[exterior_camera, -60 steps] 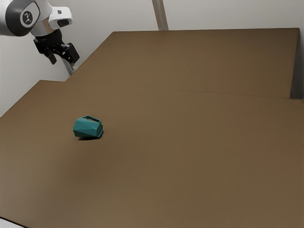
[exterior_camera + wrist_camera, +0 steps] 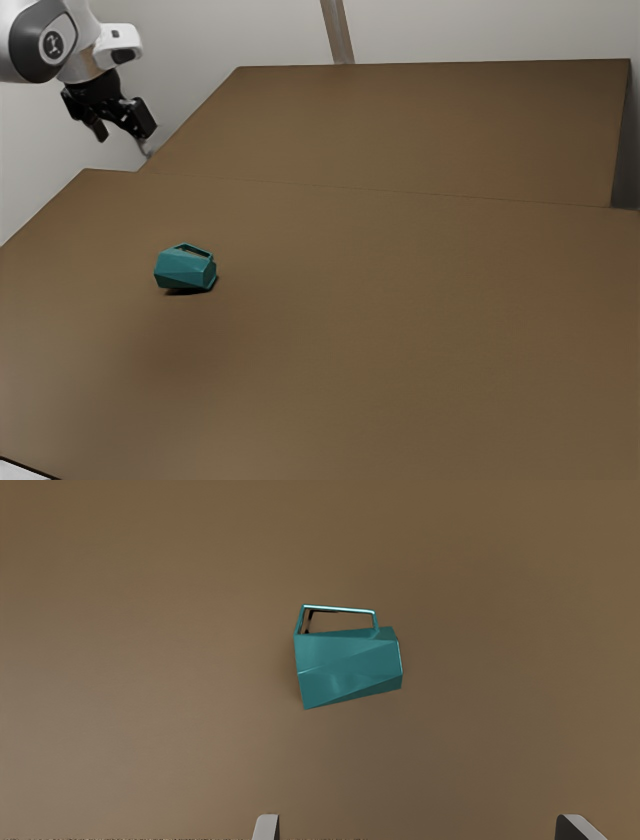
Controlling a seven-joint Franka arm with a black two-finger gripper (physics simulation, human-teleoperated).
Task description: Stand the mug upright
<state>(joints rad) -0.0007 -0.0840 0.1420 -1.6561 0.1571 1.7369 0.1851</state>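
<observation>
Mug (image 2: 349,665) lies on its side on the counter (image 2: 400,330), well apart from my spread, empty gripper (image 2: 127,138); I judge it light, rigid, perhaps slick, best pinched across its middle.

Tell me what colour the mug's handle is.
The handle is teal, like the mug's body; the wrist view shows it best.

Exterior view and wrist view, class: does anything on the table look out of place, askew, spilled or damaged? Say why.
The teal mug looks odd: it lies on its side on the brown table, where a mug would normally stand on its base. I see no spill or damage.
</observation>
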